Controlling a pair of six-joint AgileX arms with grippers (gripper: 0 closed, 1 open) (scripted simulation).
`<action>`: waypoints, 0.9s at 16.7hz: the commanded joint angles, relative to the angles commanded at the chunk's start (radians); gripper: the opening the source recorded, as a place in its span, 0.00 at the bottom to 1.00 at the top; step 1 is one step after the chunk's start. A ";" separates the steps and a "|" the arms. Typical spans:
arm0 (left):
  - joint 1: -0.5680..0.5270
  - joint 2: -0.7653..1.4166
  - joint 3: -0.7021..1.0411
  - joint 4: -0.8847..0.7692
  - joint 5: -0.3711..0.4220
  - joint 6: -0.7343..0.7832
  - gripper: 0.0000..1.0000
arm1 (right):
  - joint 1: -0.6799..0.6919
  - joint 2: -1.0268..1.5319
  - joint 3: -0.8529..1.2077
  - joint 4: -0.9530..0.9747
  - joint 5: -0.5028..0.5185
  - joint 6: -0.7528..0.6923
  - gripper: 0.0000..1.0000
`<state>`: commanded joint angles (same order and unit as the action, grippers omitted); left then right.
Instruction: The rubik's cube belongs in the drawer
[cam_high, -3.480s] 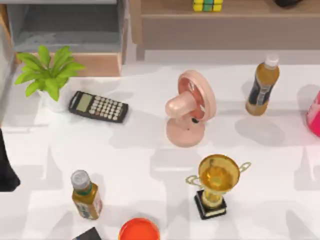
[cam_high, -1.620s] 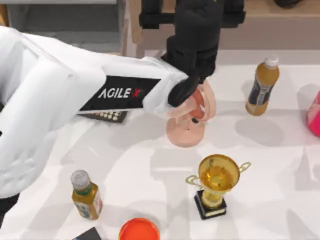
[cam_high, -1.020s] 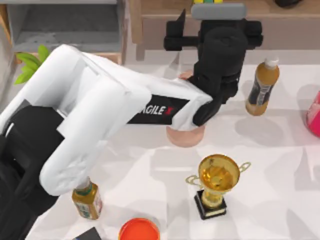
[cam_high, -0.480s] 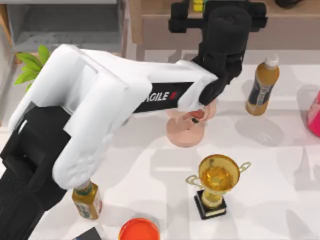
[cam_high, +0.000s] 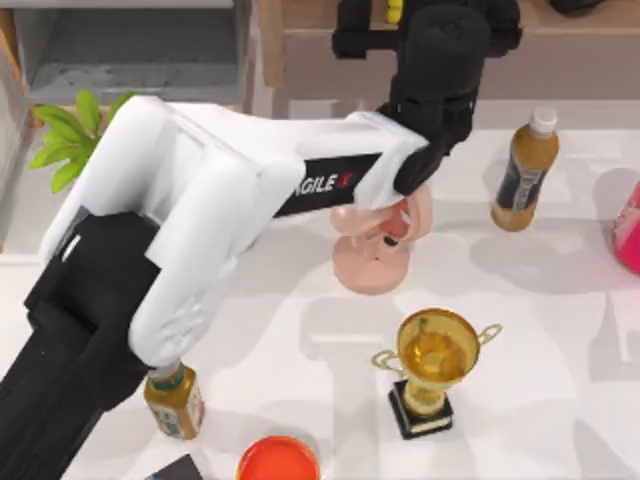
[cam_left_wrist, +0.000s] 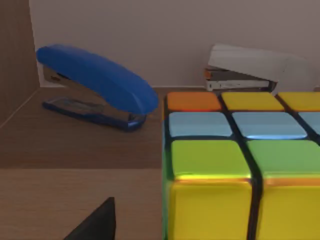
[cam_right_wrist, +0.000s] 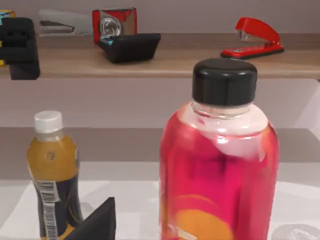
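The rubik's cube (cam_left_wrist: 240, 170) sits on the long shelf (cam_high: 560, 60) at 12 o'clock. It looks light, hard and smooth, so two flat sides are best pinched. The left end effector (cam_high: 425, 25) is reached over it; open or closed cannot be told. The drawer (cam_high: 130, 55) at 11 o'clock looks empty.

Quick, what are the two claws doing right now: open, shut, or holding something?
Left gripper: at the rubik's cube on the shelf; cannot be told.
Right gripper: cannot be told.

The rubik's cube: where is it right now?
The rubik's cube sits on the brown shelf, beside a blue stapler, directly before the left hand.
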<state>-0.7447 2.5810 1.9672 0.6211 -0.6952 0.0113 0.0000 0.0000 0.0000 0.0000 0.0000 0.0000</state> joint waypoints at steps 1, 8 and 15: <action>0.000 0.000 0.000 0.000 0.000 0.000 1.00 | 0.000 0.000 0.000 0.000 0.000 0.000 1.00; 0.000 0.000 0.000 0.000 0.000 0.000 0.47 | 0.000 0.000 0.000 0.000 0.000 0.000 1.00; 0.000 0.000 0.000 0.000 0.000 0.000 0.00 | 0.000 0.000 0.000 0.000 0.000 0.000 1.00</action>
<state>-0.7447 2.5810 1.9672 0.6211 -0.6952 0.0113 0.0000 0.0000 0.0000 0.0000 0.0000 0.0000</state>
